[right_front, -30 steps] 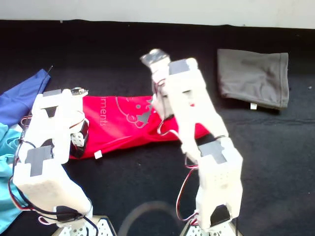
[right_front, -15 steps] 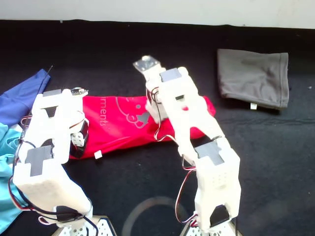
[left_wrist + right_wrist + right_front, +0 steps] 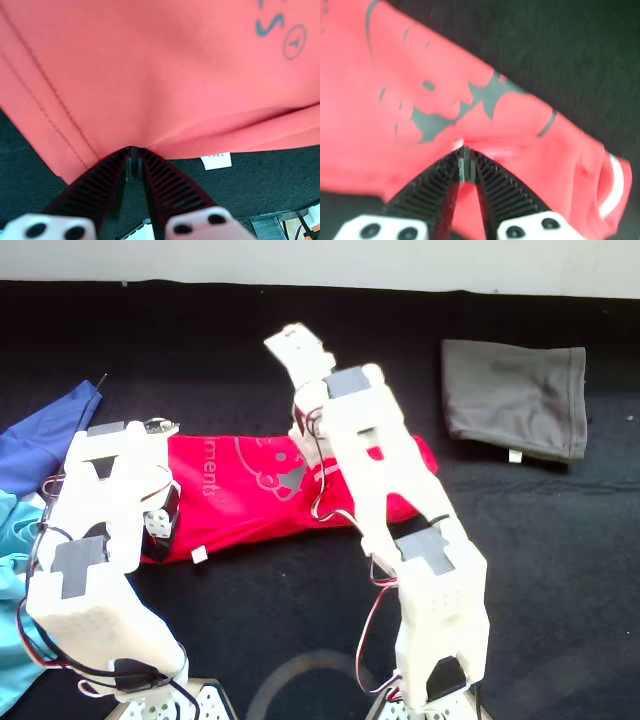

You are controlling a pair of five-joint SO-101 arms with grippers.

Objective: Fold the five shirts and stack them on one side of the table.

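Note:
A red shirt [image 3: 245,495] with a grey print lies stretched across the middle of the black table. At its left end, my left gripper [image 3: 133,159] is shut on the hem of the red shirt [image 3: 165,85], and the cloth puckers toward the fingertips. Over the printed middle, my right gripper [image 3: 464,162] is shut on nothing. In the high view the left arm [image 3: 100,510] stands at the shirt's left end. The right arm [image 3: 380,470] leans over its middle.
A folded grey shirt [image 3: 515,400] lies at the back right. A blue shirt [image 3: 40,435] and a teal shirt [image 3: 12,580] lie bunched at the left edge. White wall runs behind the table's far edge.
The right arm's wrist has swung left and toward the back, uncovering the red shirt's right end. The left arm has kept still.

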